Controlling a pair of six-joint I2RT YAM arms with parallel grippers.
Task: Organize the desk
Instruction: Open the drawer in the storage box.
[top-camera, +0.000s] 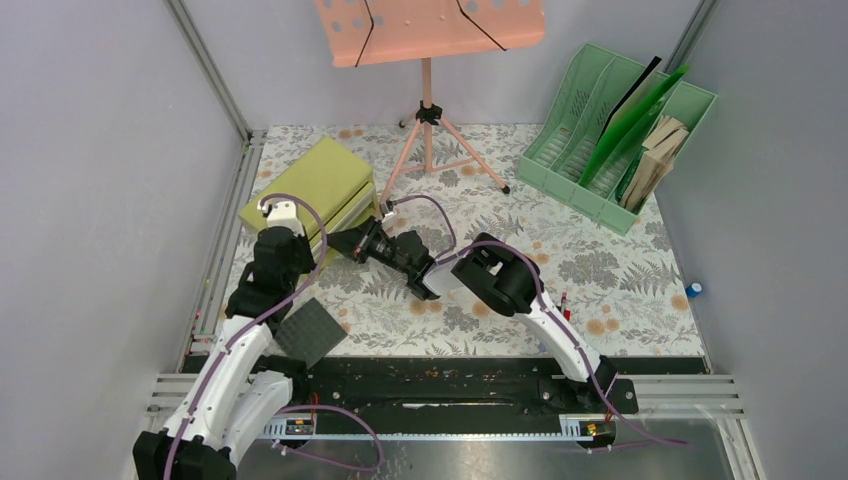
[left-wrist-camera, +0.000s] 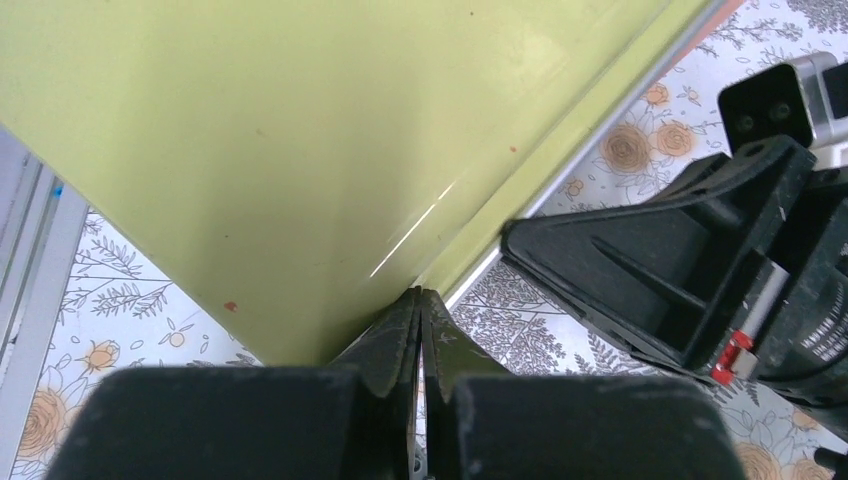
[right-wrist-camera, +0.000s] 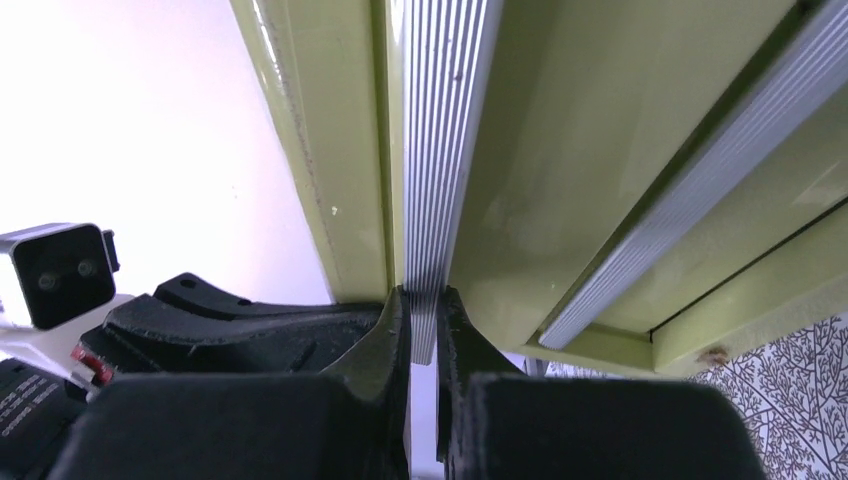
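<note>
The desk is the big flat top with leaves and flowers on it, and it fills the middle of the view from above. At its far left sits a small yellow-green cabinet with drawers. Both arms are busy at this cabinet. The right gripper is pinched shut on a thin silver handle that runs along the front of one drawer. The left gripper is pinched shut on the same handle. I think it is there to help move the drawer. So the step in hand looks like moving a drawer. I cannot tell if the drawer is already out a bit. Next, the right arm would need to pull or push straight along the drawer's path, slowly, so the thin handle does not slip out. The left arm should move the handle together with the right arm. A green rack stands far right.
</note>
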